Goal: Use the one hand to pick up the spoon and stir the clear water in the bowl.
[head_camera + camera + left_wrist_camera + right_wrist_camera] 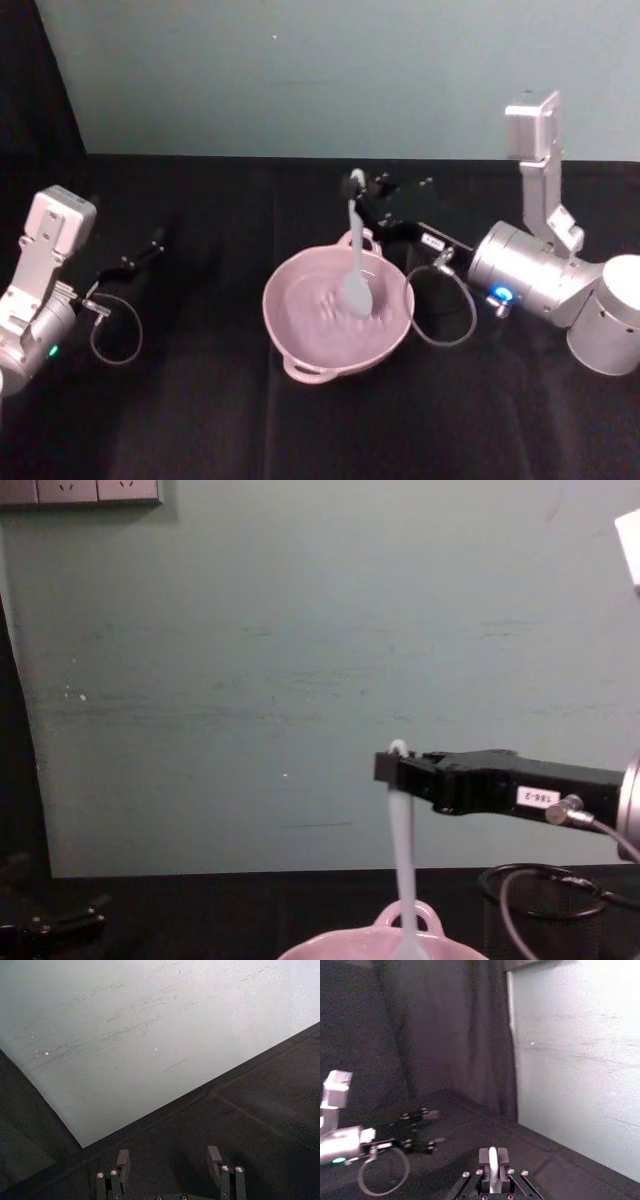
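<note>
"While the slim white plastic spoon (355, 262) hangs from that black boxy right gripper (355, 186), where is its working end?"

"Down in the pale pink round bowl (283, 322), with the scoop in the water near the middle. The bowl sits about mid-way across the black-clothed desk (200, 420)."

"And the grip?"

"The jaws are closed to a narrow gap on the very top of the handle. Seen from the wrist, the white tip is pinched between them."

"Which way does it run?"

"Its long axis is close to upright, handle end up and scoop down. From the chest camera it leans only slightly."

"How will it handle, do you reckon?"

"Light and a little springy, I'd say. It's smooth plastic held so high that it could pivot or slip if it drags on the bowl's wall. The bowl looks light too and might skate, so small, gentle circles."

"The other arm?"

"The left gripper (150, 248) is off to the left, well apart from the bowl. Its jaws are spread wide with nothing between them."
</note>
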`<action>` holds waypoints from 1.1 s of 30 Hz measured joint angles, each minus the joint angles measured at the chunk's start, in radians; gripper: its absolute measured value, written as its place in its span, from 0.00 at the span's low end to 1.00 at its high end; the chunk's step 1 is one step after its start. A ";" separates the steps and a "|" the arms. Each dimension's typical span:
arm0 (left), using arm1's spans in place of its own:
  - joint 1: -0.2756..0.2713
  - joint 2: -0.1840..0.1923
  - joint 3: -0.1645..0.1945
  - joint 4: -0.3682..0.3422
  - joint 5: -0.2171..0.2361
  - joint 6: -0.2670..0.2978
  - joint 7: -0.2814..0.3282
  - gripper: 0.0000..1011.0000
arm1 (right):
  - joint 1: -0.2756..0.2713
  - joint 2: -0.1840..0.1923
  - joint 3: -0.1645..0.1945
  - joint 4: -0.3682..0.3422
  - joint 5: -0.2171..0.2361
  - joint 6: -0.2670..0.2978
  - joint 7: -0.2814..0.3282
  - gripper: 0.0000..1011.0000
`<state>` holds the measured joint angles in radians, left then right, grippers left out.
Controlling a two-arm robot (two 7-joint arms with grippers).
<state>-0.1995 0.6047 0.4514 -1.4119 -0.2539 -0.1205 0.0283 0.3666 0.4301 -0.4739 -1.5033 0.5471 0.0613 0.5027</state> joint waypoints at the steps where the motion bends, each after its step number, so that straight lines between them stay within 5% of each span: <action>1: 0.000 0.000 0.000 0.000 0.000 0.000 0.000 1.00 | -0.002 0.000 -0.004 -0.006 -0.002 0.002 0.001 0.11; 10: 0.000 0.000 0.000 0.000 0.000 0.000 0.000 1.00 | -0.001 -0.025 -0.057 -0.040 -0.017 0.010 0.019 0.11; 19: 0.000 0.000 0.000 0.000 0.000 0.000 0.000 1.00 | 0.042 -0.081 -0.084 0.024 -0.008 -0.003 0.038 0.11; 26: 0.000 0.000 0.000 0.000 0.000 0.000 0.000 1.00 | 0.082 -0.114 -0.074 0.119 0.007 -0.023 0.039 0.11; 33: 0.000 0.000 0.000 0.000 0.000 0.000 0.000 1.00 | 0.092 -0.104 -0.018 0.170 0.006 -0.043 -0.012 0.11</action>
<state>-0.1995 0.6047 0.4514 -1.4120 -0.2539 -0.1205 0.0283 0.4589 0.3260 -0.4918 -1.3330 0.5527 0.0182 0.4905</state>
